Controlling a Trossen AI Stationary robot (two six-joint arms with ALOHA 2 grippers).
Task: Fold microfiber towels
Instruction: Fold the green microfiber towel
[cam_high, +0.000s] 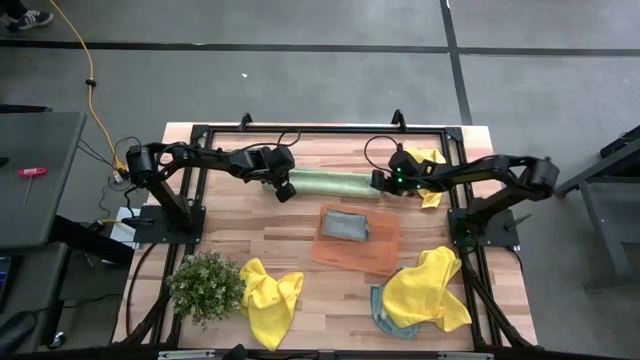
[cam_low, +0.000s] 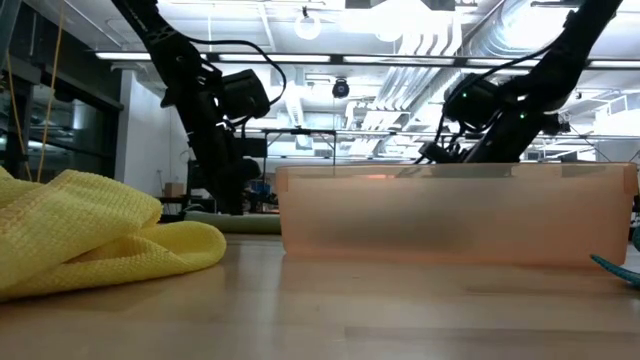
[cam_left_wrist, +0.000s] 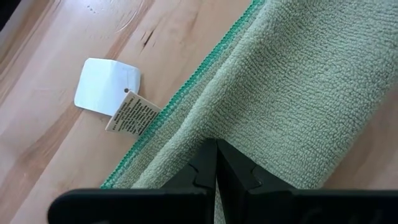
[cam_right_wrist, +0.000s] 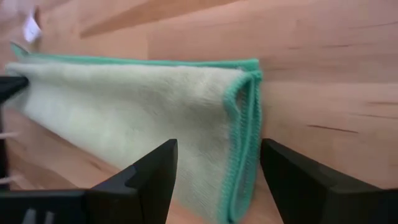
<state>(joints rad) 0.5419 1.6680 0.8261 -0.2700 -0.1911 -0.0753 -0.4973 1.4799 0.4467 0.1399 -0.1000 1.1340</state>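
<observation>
A pale green microfiber towel with a darker green hem lies folded into a long strip across the far middle of the table. My left gripper is at its left end and is shut on it. My right gripper is at its right end and is open. In the right wrist view its two fingers stand on either side of the towel's hemmed end. I cannot tell whether they touch it. Two paper tags stick out from the towel's hem onto the wood. My left gripper pinches the towel's left end between its two shut fingers. It comes from the table's left, slanting down, with the fingers along the strip. The cloth rises in a ridge to the fingertips, and the rest lies on the table. How many layers it holds I cannot tell.
A folded grey-blue towel lies in the orange bin at the middle. Yellow towels lie near left, near right on a teal one, and far right. A potted plant stands near left.
</observation>
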